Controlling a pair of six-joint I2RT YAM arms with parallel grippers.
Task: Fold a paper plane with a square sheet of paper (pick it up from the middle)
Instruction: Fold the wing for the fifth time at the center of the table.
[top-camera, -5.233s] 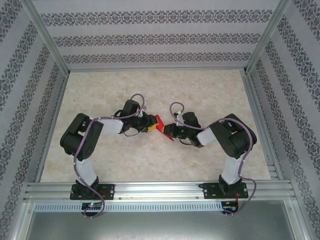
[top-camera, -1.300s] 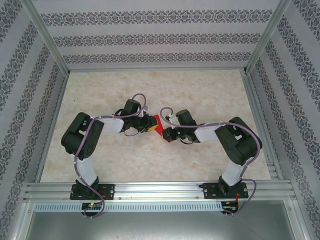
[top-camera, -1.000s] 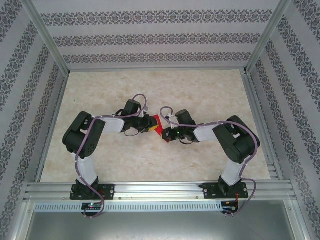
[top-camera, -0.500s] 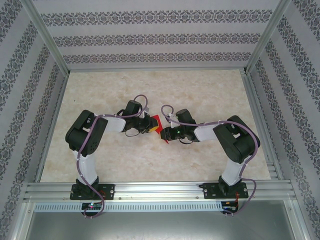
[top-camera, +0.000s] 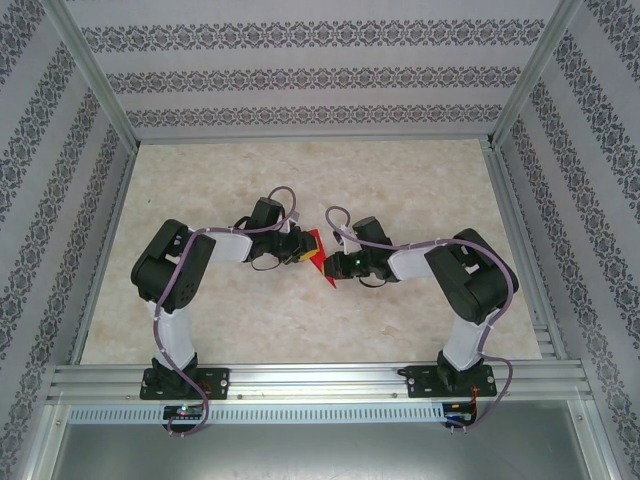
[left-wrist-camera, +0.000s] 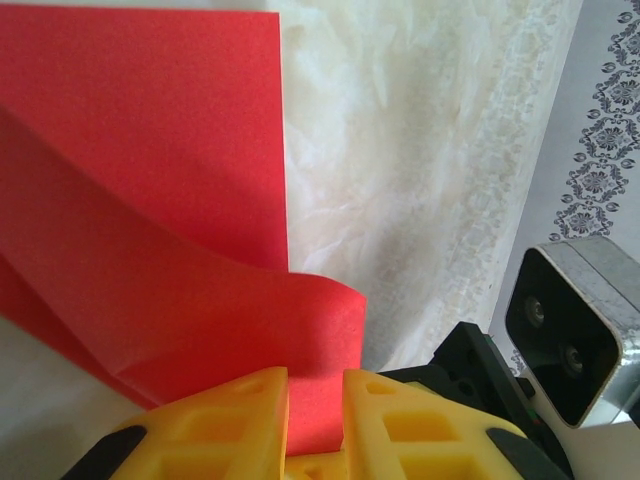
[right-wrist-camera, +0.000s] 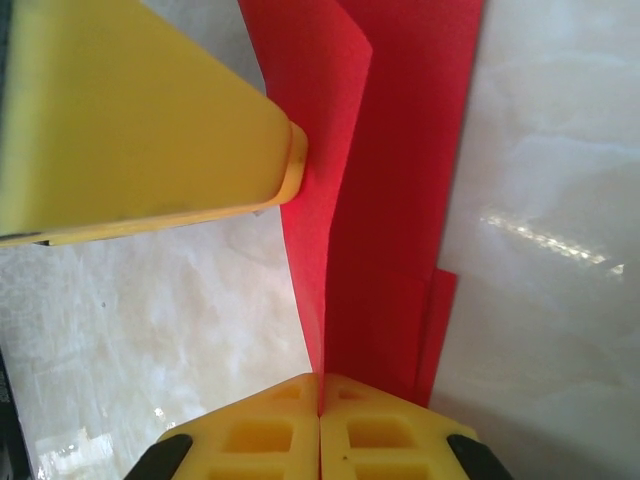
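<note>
I see the creased square sheet of paper (left-wrist-camera: 150, 130) at the middle of the table (top-camera: 300, 320). My left gripper (left-wrist-camera: 315, 400) is part open at 1 curled edge there. My right gripper (right-wrist-camera: 320, 395), fingers pressed together, nips the fold opposite.

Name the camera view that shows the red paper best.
Left wrist: the red paper spreads wide, its curled flap at the part-open left tool. Right wrist shows it as a narrower layered strip running from the shut right tool. The top view gives a small red patch between both tools.
</note>
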